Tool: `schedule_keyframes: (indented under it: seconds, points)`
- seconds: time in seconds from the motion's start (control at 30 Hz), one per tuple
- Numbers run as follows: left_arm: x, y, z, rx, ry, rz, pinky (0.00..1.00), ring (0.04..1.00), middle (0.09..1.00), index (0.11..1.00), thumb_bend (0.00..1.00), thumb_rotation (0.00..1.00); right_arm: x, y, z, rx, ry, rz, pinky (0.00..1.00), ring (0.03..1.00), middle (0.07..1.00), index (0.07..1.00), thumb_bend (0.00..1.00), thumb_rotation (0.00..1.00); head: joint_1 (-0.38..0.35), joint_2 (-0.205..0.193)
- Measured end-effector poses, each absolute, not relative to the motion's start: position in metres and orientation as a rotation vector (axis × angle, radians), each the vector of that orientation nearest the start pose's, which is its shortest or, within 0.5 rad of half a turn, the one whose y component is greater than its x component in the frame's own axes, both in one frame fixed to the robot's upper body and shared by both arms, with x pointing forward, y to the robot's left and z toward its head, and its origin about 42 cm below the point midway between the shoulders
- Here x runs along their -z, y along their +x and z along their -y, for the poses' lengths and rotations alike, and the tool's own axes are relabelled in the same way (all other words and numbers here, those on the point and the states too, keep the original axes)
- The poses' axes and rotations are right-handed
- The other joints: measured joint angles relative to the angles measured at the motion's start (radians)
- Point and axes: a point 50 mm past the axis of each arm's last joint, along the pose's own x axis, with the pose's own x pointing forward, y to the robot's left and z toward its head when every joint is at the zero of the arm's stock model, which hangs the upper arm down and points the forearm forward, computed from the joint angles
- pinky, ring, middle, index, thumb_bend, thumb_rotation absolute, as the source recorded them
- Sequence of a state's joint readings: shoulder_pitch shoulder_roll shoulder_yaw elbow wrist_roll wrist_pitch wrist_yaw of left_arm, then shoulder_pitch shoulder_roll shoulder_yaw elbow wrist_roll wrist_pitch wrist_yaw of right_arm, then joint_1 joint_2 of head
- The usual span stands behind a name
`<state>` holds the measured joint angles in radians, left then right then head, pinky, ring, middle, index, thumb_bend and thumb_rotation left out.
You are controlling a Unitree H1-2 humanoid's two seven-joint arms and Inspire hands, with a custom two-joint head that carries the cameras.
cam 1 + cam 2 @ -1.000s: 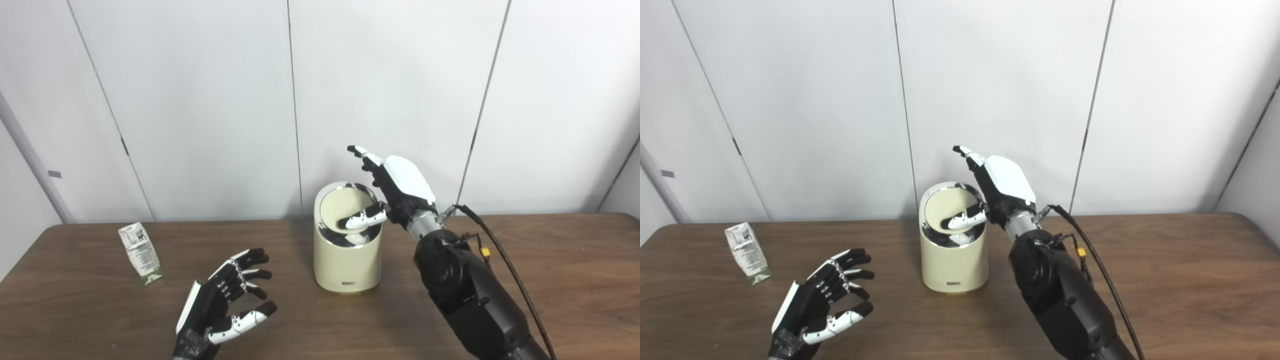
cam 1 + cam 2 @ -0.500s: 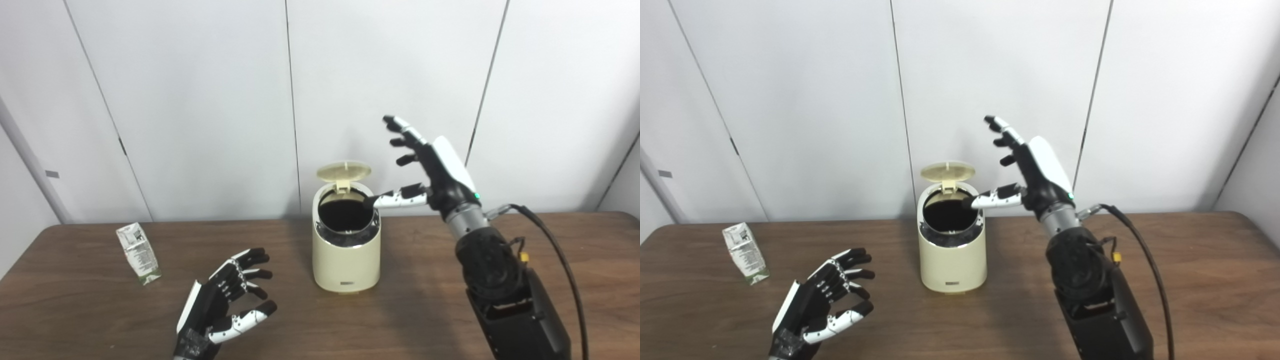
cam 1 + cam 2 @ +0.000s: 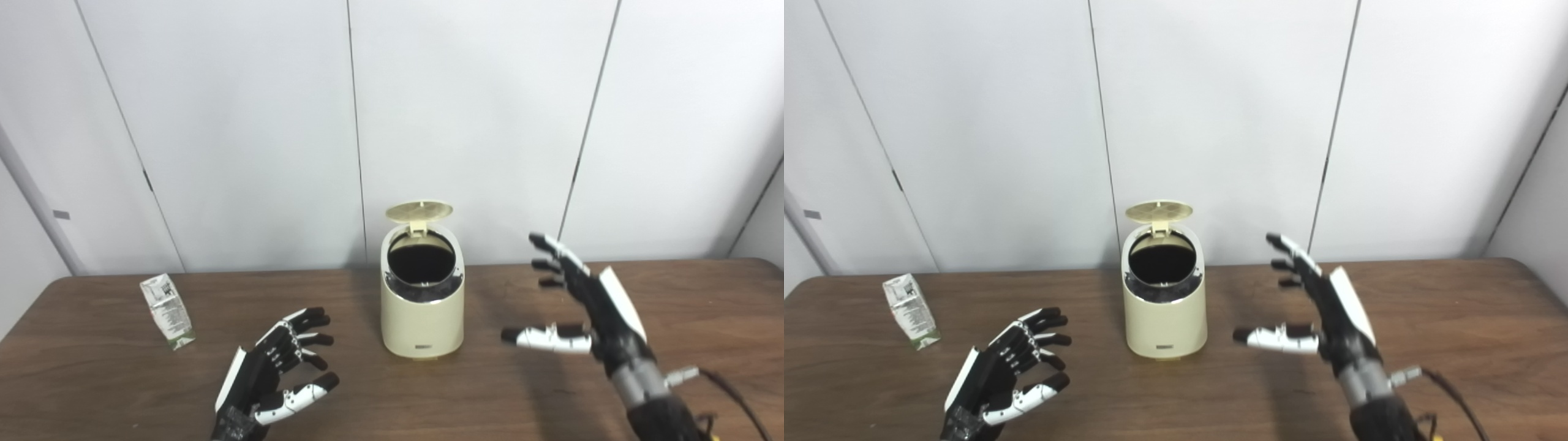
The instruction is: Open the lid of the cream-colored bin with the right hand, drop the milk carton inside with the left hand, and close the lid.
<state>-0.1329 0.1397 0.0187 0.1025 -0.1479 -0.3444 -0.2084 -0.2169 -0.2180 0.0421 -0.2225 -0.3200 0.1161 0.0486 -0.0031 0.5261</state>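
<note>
Bright, even light; soft shadows; slight blur.

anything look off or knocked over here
Nothing stands out. The cream bin stands upright with its lid flipped open, the milk carton stands on the table slightly tilted, and both the left hand and right hand are open, holding nothing.

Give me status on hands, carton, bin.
Left hand open, empty. Right hand open, clear of bin. Lid up. Milk carton standing on table, untouched. Nothing in the way.

Both the left hand (image 3: 269, 383) and the right hand (image 3: 591, 315) are black with white back plates and white thumb segments, the right wrist silver with a black cable.
</note>
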Motion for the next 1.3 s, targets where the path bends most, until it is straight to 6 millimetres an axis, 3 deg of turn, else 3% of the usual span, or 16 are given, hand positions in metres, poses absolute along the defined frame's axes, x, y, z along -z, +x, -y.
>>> schedule_keyframes:
  seconds: [0.17,0.3,0.4,0.53,0.6,0.67,0.83,0.93,1.07,1.13,1.2,1.3]
  points:
    - [-0.133,0.321,-0.246,0.204,0.027,0.372,0.52,0.693,0.790,0.814,0.71,0.14,-0.196,0.320,0.246,-0.065,-0.538,0.308,0.72,0.826,0.900,0.899,0.82,0.25,-0.003,0.000]
    - [-0.133,0.321,-0.246,0.203,0.028,0.371,0.52,0.689,0.786,0.815,0.71,0.13,-0.183,0.311,0.248,-0.064,-0.533,0.281,0.70,0.816,0.885,0.887,0.80,0.15,0.002,0.000]
    - [-0.133,0.321,-0.246,0.204,0.028,0.368,0.52,0.694,0.792,0.815,0.71,0.12,-0.183,0.310,0.245,-0.055,-0.519,0.298,0.70,0.816,0.878,0.882,0.79,0.13,0.008,0.003]
    - [-0.134,0.320,-0.246,0.179,0.085,0.398,0.53,0.675,0.752,0.774,0.70,0.07,-0.179,0.310,0.245,-0.049,-0.513,0.315,0.71,0.824,0.882,0.881,0.79,0.13,0.071,-0.009]
    - [-0.138,0.316,-0.250,0.130,0.128,0.438,0.55,0.688,0.747,0.764,0.69,0.02,-0.176,0.310,0.247,-0.043,-0.512,0.306,0.72,0.834,0.886,0.882,0.79,0.08,0.144,-0.026]
    - [-0.149,0.313,-0.256,0.088,0.169,0.484,0.53,0.681,0.744,0.762,0.69,0.02,-0.173,0.307,0.252,-0.039,-0.506,0.298,0.73,0.848,0.896,0.889,0.78,0.05,0.164,-0.029]
    - [-0.198,0.316,-0.291,0.008,0.377,0.619,0.47,0.630,0.736,0.764,0.72,0.00,-0.168,0.307,0.271,-0.042,-0.500,0.268,0.80,0.880,0.934,0.921,0.74,0.00,0.339,-0.086]
    - [-0.230,0.322,-0.316,-0.091,0.505,0.659,0.45,0.600,0.719,0.746,0.75,0.00,-0.169,0.307,0.278,-0.037,-0.473,0.260,0.77,0.869,0.921,0.914,0.75,0.11,0.388,-0.110]
    - [-0.254,0.328,-0.333,-0.150,0.588,0.656,0.49,0.628,0.714,0.741,0.78,0.00,-0.170,0.308,0.277,-0.033,-0.479,0.246,0.64,0.807,0.878,0.869,0.83,0.35,0.429,-0.127]
    - [-0.260,0.330,-0.341,-0.167,0.644,0.638,0.49,0.640,0.714,0.737,0.80,0.00,-0.170,0.309,0.276,-0.031,-0.501,0.238,0.61,0.792,0.867,0.859,0.85,0.39,0.445,-0.135]
    - [-0.268,0.331,-0.353,-0.193,0.733,0.630,0.50,0.664,0.718,0.734,0.82,0.10,-0.171,0.310,0.276,-0.029,-0.511,0.239,0.56,0.765,0.849,0.845,0.87,0.41,0.454,-0.141]
    - [-0.287,0.336,-0.374,-0.249,0.889,0.615,0.54,0.677,0.730,0.744,0.83,0.16,-0.175,0.313,0.275,-0.033,-0.517,0.249,0.53,0.748,0.841,0.841,0.88,0.44,0.466,-0.143]
